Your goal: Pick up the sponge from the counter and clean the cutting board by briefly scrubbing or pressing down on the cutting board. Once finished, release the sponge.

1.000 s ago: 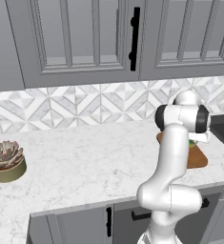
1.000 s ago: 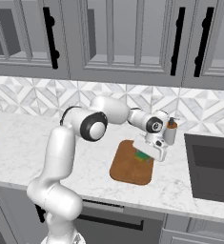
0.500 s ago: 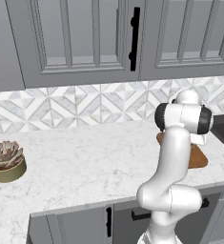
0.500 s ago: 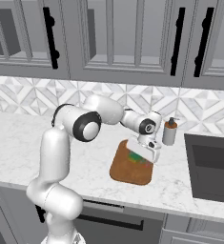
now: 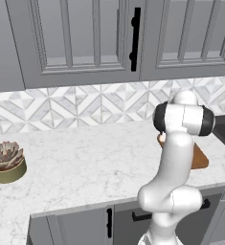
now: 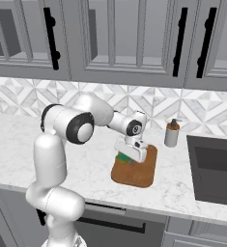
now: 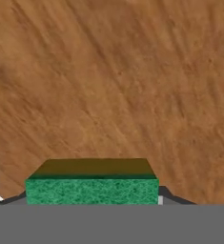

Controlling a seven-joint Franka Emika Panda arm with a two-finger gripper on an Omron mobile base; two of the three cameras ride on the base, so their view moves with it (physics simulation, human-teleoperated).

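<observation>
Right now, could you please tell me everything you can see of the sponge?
The sponge is a small rectangular block, its rough green face toward the hand camera, a yellowish layer behind. It sits in the pincer, low over the brown wooden cutting board, near the board's left end. Whether it presses on the wood cannot be told.

At the bottom of your hand view, the sponge [image 7: 92, 190] shows a speckled green face with a dull yellow layer behind it. The cutting board [image 7: 132, 86] above it is warm brown with darker diagonal grain streaks. In your right base view, the counter [image 6: 18, 159] is white with faint grey veins, the backsplash [image 6: 192, 108] carries white and grey triangle tiles, and the cabinets [image 6: 124, 34] are grey with black handles [image 6: 180, 41]. Right of the board stands a mostly grey soap bottle [image 6: 171, 134].
</observation>
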